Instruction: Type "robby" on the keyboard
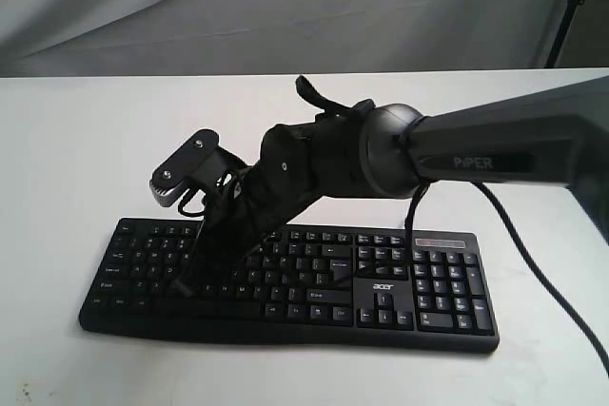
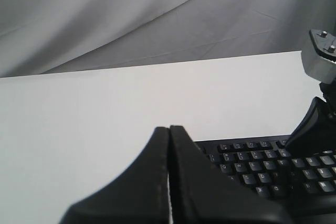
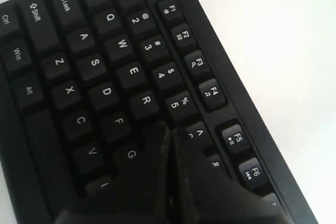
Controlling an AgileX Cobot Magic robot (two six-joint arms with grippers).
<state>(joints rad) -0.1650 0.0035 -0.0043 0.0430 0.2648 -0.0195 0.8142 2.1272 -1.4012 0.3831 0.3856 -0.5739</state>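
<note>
– As the eye goes from big to small, what fills the exterior view?
– A wide white table [image 1: 76, 140] below a grey cloth backdrop [image 1: 190, 7]. A thick dark-grey robot arm [image 1: 495, 154] enters at three o'clock and slants down toward eight o'clock. Beneath it, at six o'clock on the table, lies the wide black plastic keyboard [image 1: 400, 292] with white legends and its number pad at its three o'clock end.
– And the grippers?
– The black right gripper [image 3: 170, 132] has its jaws pressed together into one blunt tip over the letter block on the keyboard's nine o'clock side. The right wrist view puts that tip just beside the R key [image 3: 145, 102] and the 5 key [image 3: 177, 103], covering R's neighbour. Whether it is pressing anything cannot be told. The left gripper [image 2: 169, 129], also clenched and empty, hangs near the keyboard's nine o'clock end.
– What could go wrong?
– As a judgement, the tip looks about as broad as a key and sits off R's centre. A push from here may strike the neighbouring key, or two keys at once, giving a wrong first letter. A slanted push could also slide the keyboard.
– Any containers?
– None in view.
</note>
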